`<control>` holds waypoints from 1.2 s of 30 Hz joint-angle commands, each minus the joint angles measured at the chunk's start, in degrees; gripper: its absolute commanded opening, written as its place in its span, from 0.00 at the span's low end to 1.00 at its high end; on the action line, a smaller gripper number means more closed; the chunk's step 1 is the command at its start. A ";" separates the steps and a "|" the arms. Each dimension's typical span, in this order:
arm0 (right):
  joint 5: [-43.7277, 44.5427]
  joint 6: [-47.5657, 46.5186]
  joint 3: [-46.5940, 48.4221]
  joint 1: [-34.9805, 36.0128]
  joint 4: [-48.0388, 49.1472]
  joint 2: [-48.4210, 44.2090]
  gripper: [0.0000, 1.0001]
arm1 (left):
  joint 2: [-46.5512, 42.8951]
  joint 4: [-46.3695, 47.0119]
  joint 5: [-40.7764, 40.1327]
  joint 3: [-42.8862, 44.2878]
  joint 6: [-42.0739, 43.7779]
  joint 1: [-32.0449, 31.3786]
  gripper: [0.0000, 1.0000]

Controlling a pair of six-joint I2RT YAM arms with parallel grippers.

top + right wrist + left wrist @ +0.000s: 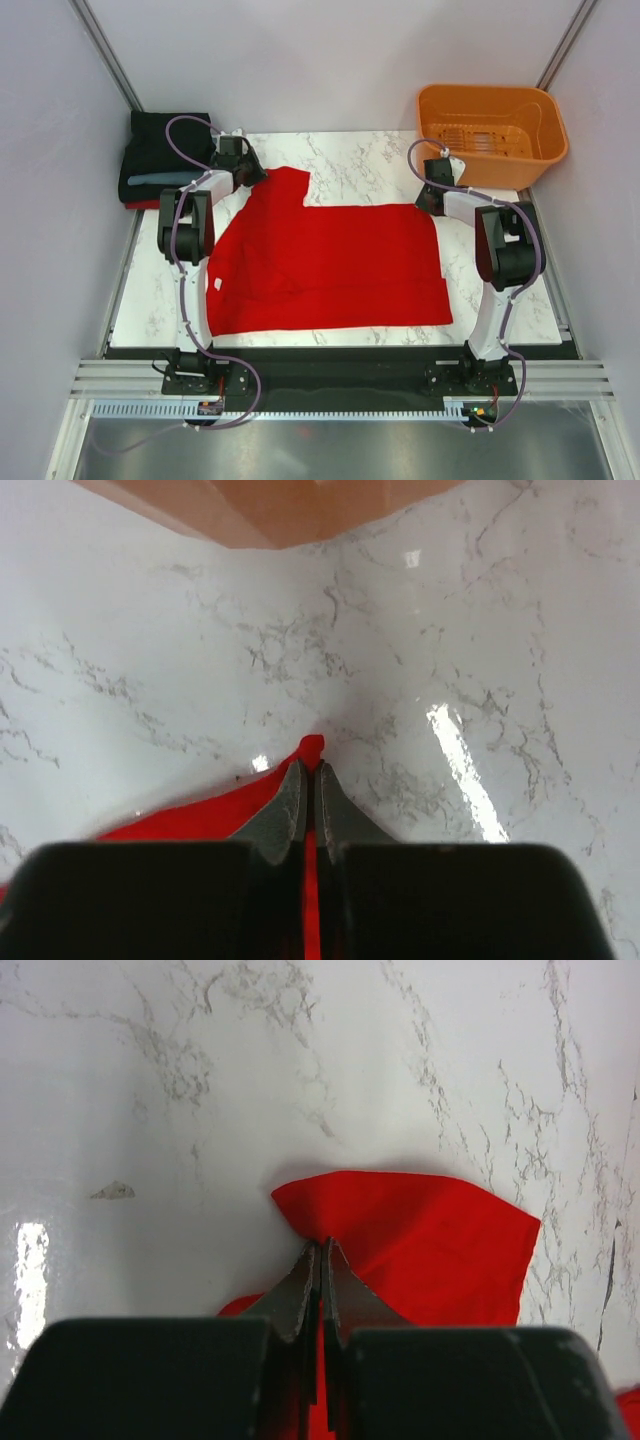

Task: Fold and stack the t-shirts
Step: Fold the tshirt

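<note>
Pinching far corners of the flat red shirt (330, 265) with left claw (320, 1252) and right claw (308, 772) clamped tight, fold barely begun, folded shirts (165, 150) already piled nearby.

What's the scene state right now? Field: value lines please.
red t-shirt: spread flat across the middle of the table, partly folded
left gripper: shut on the red t-shirt's far left corner
right gripper: shut on the red t-shirt's far right corner
folded stack: far left corner, black on top, slate-blue and red edges showing below
basket: orange, far right corner, no cloth seen inside
task stage: red t-shirt not yet on the folded stack
</note>
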 commanded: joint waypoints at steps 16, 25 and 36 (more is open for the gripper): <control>-12.67 -3.73 -5.33 0.55 -6.63 -19.01 0.00 | -32.13 -12.70 2.93 -13.99 -4.00 -0.43 0.02; -14.25 -3.12 -14.38 0.82 -8.48 -29.47 0.00 | -53.48 -12.96 2.93 -33.59 -3.47 -0.43 0.02; -10.22 -3.30 -23.35 0.73 -10.15 -39.76 0.00 | -78.89 -18.14 1.26 -53.97 -4.17 -0.34 0.02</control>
